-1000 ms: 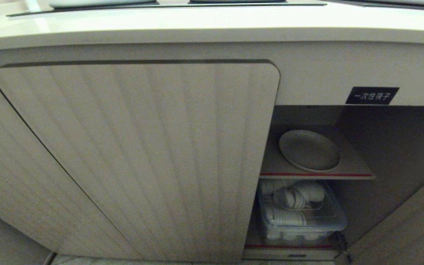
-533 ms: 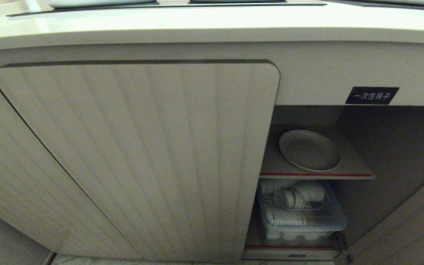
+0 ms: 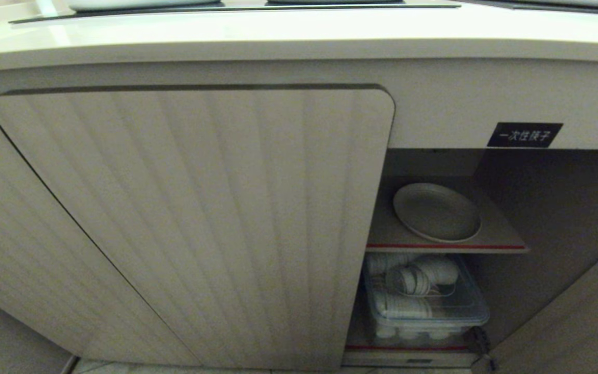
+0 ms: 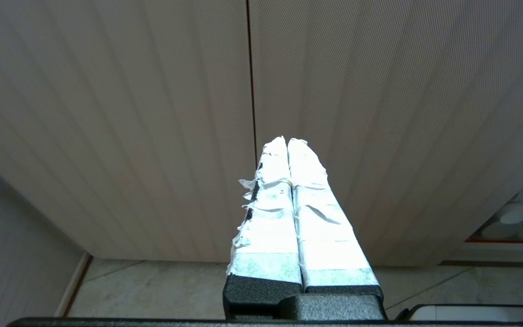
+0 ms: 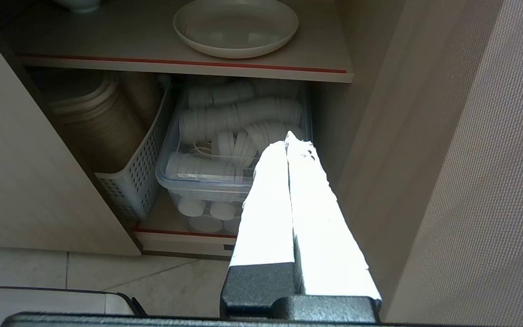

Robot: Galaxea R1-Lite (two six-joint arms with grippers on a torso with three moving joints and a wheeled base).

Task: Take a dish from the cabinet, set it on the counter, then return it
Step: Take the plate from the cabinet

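The dish sits on the cabinet shelf, door open, nothing moved this past second. Right hand pressed together, low before the opening; left hand also pressed together, facing closed doors. Reach not begun; table waits above.

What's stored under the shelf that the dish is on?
Under the shelf holding the dish: a clear bin of stacked white cups and a perforated basket with brownish lids or bowls. The closed door hides what lies further left.
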